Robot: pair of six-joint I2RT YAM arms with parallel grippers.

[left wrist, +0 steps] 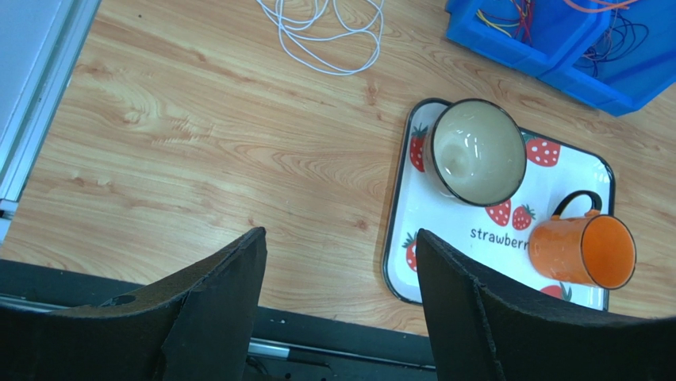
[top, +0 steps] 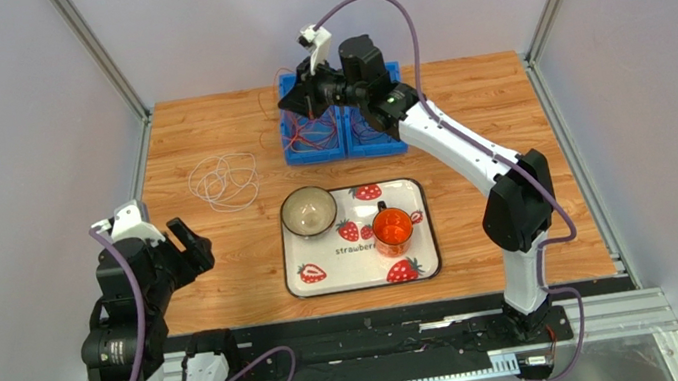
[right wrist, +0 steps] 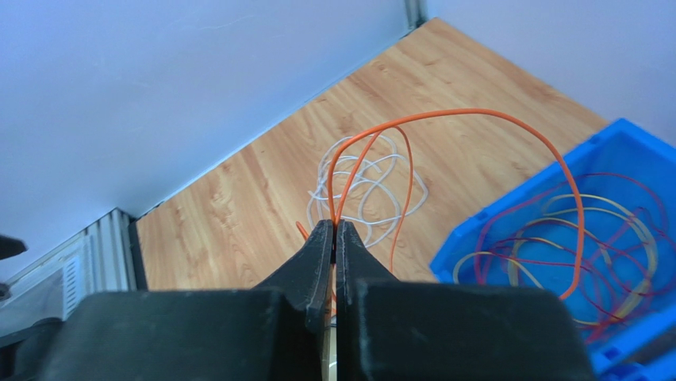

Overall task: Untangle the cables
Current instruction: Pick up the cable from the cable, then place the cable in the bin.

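Our right tool (right wrist: pixel 334 226) is pinched fully shut on the orange cable (right wrist: pixel 508 119). The cable rises from the tips in long loops and arcs down into the blue bins (right wrist: pixel 623 133) at the table's (top: pixel 245 275) 12 o'clock edge. The other cables (right wrist: pixel 555 262), red, yellow and dark, lie heaped in that bin. We cannot tell whether the orange strand's far end runs free or threads through them.

That is our main worry. If we pull toward 9 o'clock, a crossing could drag the whole bundle up, tighten a knot, or tip the bin, which we judge to be light. The strand is thin and looks slick, so it may also slide out of the closed tips under tension.

The white cable (top: pixel 223 180) lies coiled alone on the table at about 10 o'clock from the tray (top: pixel 345 270). Dropping the orange one on top of it would make a fresh tangle. Our left tool (left wrist: pixel 341 238) hangs wide open and empty at 8 o'clock, too far off to hold the bin down.
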